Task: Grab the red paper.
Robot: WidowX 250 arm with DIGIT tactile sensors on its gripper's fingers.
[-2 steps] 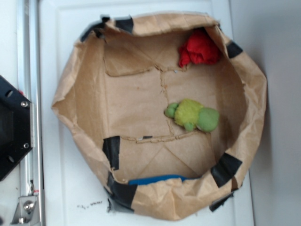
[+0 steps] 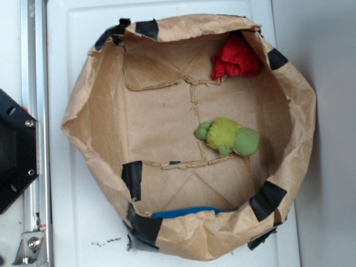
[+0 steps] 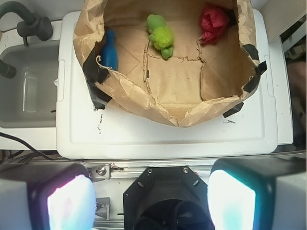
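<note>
The red paper (image 2: 236, 58) (image 3: 213, 23) is a crumpled bright red wad lying against the inner wall of a brown paper bag tub (image 2: 100, 111) (image 3: 144, 91), in its far corner. My gripper (image 3: 152, 201) hangs high above the robot's black base, well short of the tub. Its two pale pads (image 3: 72, 203) stand far apart with nothing between them, so it is open. The exterior view shows no gripper, only the base (image 2: 14, 150) at the left edge.
A green plush toy (image 2: 228, 137) (image 3: 160, 33) lies mid-tub. A blue bottle-shaped object leans against the tub wall. The tub sits on a white lid (image 3: 158, 136). A grey sink with a tap (image 3: 29, 81) is at the wrist view's left.
</note>
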